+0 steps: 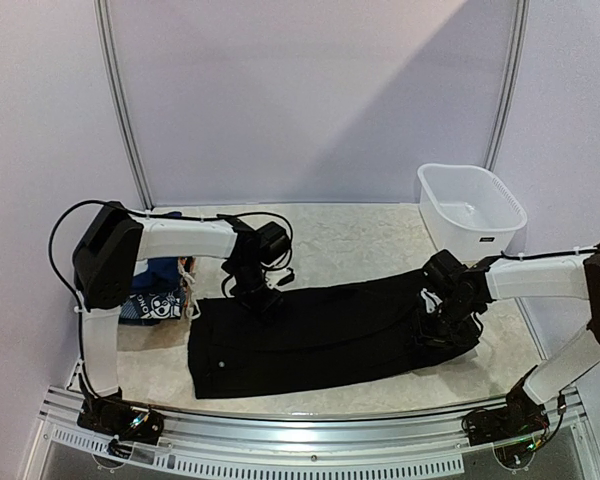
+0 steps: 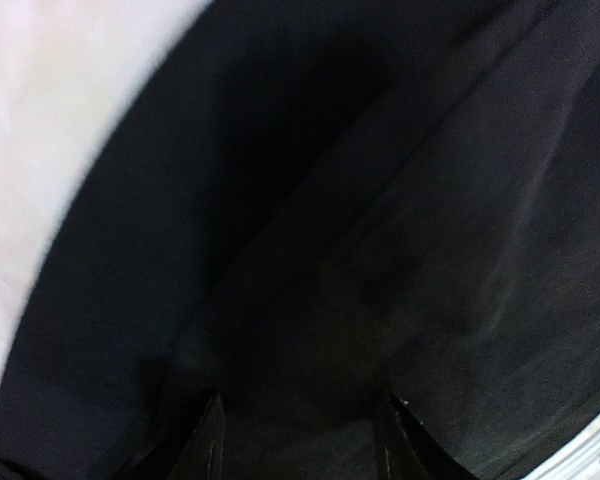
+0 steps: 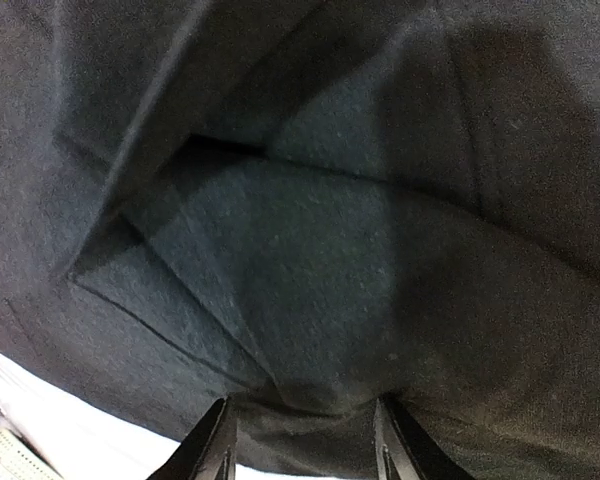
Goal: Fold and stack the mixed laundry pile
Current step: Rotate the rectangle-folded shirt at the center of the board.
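Note:
A large black garment (image 1: 320, 335) from the mixed laundry pile lies spread across the table, long side left to right. My left gripper (image 1: 263, 298) is down on its far left corner. In the left wrist view its fingers stand apart over flat black cloth (image 2: 380, 200), the gripper (image 2: 300, 400) open. My right gripper (image 1: 442, 322) is at the garment's bunched right end. In the right wrist view creases in the cloth (image 3: 310, 250) run into a bunch between its fingers, the gripper (image 3: 302, 402) part open. A blue cartoon-print garment (image 1: 158, 300) lies behind the left arm.
A white plastic tub (image 1: 480, 245) stands at the back right corner. The pale tabletop (image 2: 40, 150) shows beside the garment's edge. Straight frame posts rise at both back corners, and a metal rail runs along the near edge.

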Robot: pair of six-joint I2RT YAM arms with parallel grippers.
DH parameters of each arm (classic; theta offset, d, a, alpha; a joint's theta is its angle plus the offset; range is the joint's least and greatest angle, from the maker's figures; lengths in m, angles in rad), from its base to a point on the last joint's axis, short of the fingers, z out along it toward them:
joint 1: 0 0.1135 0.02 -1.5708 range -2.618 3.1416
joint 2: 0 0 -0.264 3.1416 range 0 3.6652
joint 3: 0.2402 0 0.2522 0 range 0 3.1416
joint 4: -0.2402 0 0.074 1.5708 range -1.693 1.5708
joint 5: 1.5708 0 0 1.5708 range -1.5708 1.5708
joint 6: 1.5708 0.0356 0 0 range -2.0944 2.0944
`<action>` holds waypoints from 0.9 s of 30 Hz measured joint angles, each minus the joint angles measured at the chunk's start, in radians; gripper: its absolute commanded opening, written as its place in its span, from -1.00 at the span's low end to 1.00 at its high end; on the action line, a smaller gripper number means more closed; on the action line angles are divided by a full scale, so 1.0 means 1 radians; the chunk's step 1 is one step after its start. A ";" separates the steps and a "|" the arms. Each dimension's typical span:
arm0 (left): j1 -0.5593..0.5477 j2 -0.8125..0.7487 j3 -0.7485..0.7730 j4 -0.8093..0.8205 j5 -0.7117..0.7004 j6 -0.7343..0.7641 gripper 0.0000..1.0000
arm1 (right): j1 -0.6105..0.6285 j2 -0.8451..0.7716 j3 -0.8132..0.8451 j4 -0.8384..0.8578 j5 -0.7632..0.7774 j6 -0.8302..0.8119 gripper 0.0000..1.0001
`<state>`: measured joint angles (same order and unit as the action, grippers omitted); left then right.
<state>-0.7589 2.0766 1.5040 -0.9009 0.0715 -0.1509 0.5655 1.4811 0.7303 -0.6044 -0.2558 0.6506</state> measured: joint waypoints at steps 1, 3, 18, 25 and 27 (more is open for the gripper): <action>0.002 0.000 -0.014 0.003 0.001 -0.003 0.01 | 0.000 0.018 0.016 -0.002 0.000 -0.001 -0.05; 0.003 -0.004 -0.039 0.009 0.000 -0.010 -0.01 | 0.000 0.055 0.051 -0.009 0.001 -0.006 -0.05; 0.042 -0.101 -0.186 0.074 0.020 -0.119 -0.05 | -0.005 0.468 0.554 -0.126 -0.027 -0.180 -0.08; 0.047 -0.102 -0.182 0.057 0.047 -0.193 -0.06 | -0.057 0.719 0.929 -0.209 -0.089 -0.238 -0.10; 0.047 -0.101 -0.179 0.040 0.064 -0.211 -0.07 | -0.073 0.789 1.040 -0.227 -0.105 -0.242 -0.10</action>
<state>-0.7124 1.9755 1.3254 -0.8612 0.1352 -0.3618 0.4923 2.2700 1.7706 -0.8310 -0.3603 0.4088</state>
